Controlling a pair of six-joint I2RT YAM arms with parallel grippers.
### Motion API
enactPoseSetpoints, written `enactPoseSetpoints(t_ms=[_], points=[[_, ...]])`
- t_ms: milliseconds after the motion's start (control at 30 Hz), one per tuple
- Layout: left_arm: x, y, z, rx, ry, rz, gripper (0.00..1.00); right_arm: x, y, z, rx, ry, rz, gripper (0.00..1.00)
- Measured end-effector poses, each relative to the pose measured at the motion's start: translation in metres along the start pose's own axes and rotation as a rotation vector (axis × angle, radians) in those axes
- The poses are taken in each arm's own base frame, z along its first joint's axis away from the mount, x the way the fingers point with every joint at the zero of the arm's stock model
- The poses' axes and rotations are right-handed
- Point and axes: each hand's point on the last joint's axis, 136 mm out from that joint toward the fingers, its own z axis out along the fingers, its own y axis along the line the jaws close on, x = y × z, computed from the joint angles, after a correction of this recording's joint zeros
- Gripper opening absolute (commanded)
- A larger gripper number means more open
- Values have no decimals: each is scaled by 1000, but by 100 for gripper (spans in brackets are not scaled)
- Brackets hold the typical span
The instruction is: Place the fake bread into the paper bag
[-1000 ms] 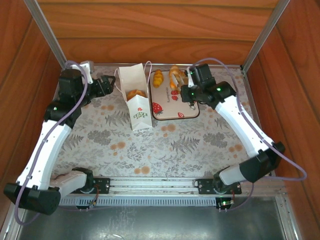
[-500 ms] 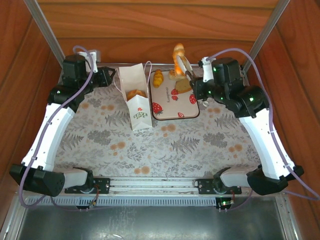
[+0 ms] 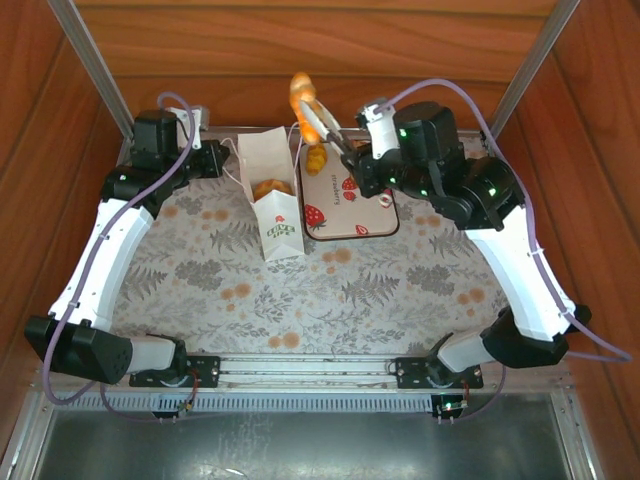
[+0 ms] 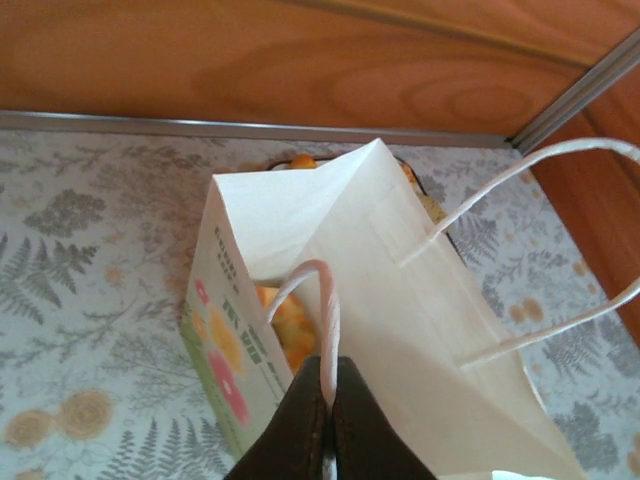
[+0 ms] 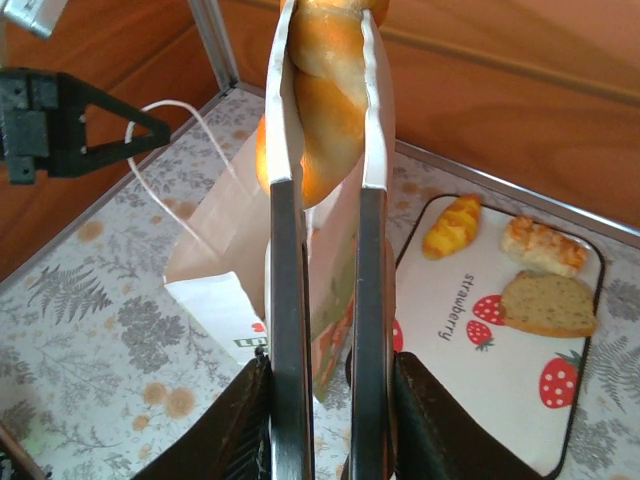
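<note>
The paper bag (image 3: pixel 268 158) stands upright below and slightly left of the right gripper (image 5: pixel 322 40), which clamps a twisted golden pastry (image 5: pixel 318 120). The strawberry-print tray (image 5: pixel 470 330), to that gripper's right, holds a toast slice (image 5: pixel 548 305), a bun (image 5: pixel 545 245) and a small croissant (image 5: pixel 452 226). The left gripper (image 4: pixel 327 388) is pinched tight on the bag's cord handle (image 4: pixel 330 335).

light: bright, even, warm tint off wood walls (image 3: pixel 300 60) | shadows: soft, faint beside paper bag (image 3: pixel 262 160) | focus: left tool (image 4: pixel 327 385) close-up slightly soft | top view: sharp
</note>
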Motion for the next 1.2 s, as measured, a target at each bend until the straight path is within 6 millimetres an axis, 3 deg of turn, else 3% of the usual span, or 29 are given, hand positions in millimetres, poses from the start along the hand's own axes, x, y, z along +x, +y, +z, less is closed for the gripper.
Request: enactPoseSetpoints(t_ms=[200,433,700,1033,1200], points=[[-2,9,-16,-73,-32,23,2,0,27,26,-54,36,-38,31],[-2,15,-27,-116,-50,41,2,-3,51,69,-81,86,-85,31],[-1,17,-27,-130,-49,47,2,19,62,118,-74,195,-111,32],[3,23,-25,-153,-40,45,2,30,70,129,-94,235,-126,32],[3,24,-26,-159,-44,46,2,45,70,135,-94,287,-144,32]])
